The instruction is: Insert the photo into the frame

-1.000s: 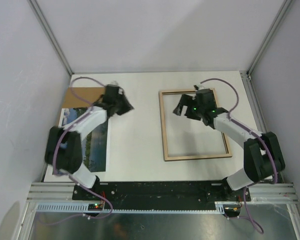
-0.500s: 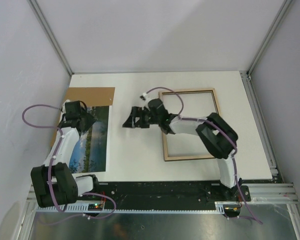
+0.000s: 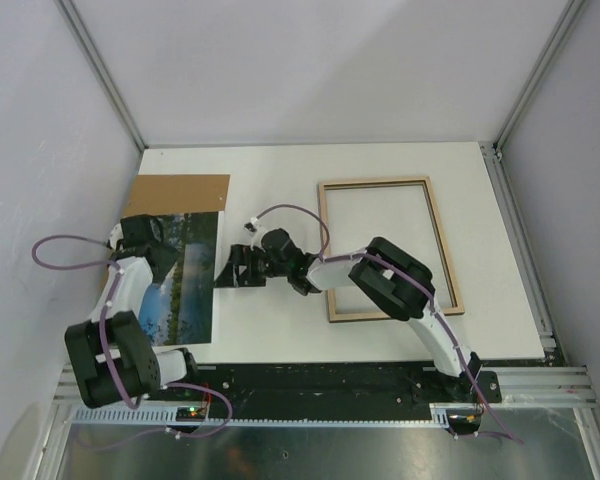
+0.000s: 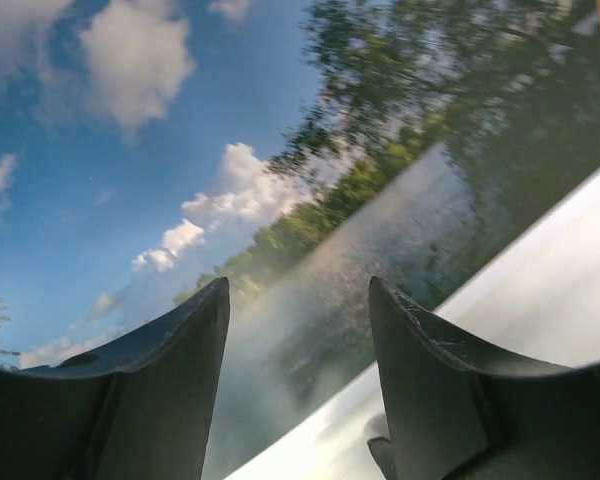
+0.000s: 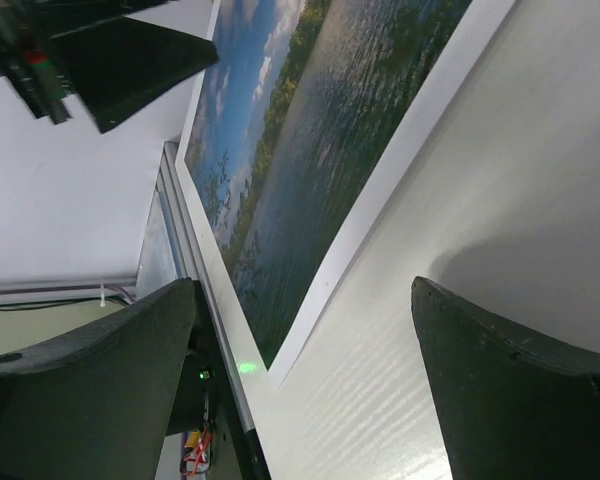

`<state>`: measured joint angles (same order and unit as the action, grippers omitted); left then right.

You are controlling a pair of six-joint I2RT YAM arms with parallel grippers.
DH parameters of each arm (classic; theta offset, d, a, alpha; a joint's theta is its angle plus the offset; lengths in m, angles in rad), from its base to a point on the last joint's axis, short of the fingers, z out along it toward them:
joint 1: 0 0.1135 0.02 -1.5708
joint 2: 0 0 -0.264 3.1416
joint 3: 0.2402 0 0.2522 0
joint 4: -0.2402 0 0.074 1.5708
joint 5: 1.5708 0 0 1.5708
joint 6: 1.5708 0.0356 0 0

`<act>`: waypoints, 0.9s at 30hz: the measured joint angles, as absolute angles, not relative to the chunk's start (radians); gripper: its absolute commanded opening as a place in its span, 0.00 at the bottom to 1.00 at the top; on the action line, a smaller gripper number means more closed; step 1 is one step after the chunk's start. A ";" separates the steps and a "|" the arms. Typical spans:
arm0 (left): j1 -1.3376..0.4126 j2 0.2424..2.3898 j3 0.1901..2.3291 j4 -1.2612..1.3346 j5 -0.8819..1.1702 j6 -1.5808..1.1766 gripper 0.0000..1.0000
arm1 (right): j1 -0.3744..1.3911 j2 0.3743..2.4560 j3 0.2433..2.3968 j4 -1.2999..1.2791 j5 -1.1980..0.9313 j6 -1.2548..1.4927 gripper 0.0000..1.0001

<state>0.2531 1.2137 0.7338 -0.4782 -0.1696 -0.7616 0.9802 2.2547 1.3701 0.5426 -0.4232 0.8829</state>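
The photo (image 3: 185,285) lies face up along the left edge of the desk (image 3: 280,170). Its far end meets a brown cardboard sheet (image 3: 180,192) near the far-left corner. The left tool (image 4: 298,290) hovers over the photo's left side, fingers spread, nothing between them. The right tool (image 5: 302,290), spread wide, sits low just beside the photo's right edge. The frame (image 3: 375,182) lies wood side up toward the right edge.
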 measured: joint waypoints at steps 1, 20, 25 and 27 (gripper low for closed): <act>0.271 1.238 0.734 -0.476 -0.163 -0.762 0.63 | 0.985 2.262 1.378 0.544 -0.417 0.885 0.94; 0.367 1.444 0.764 -0.420 -0.057 -0.759 0.63 | 1.066 2.303 1.464 0.484 -0.224 0.911 0.94; 0.369 1.450 0.765 -0.416 -0.043 -0.757 0.63 | 1.064 2.313 1.465 0.503 -0.207 0.934 0.94; 0.369 1.452 0.765 -0.411 -0.040 -0.755 0.63 | 1.063 2.320 1.468 0.517 -0.206 0.944 0.94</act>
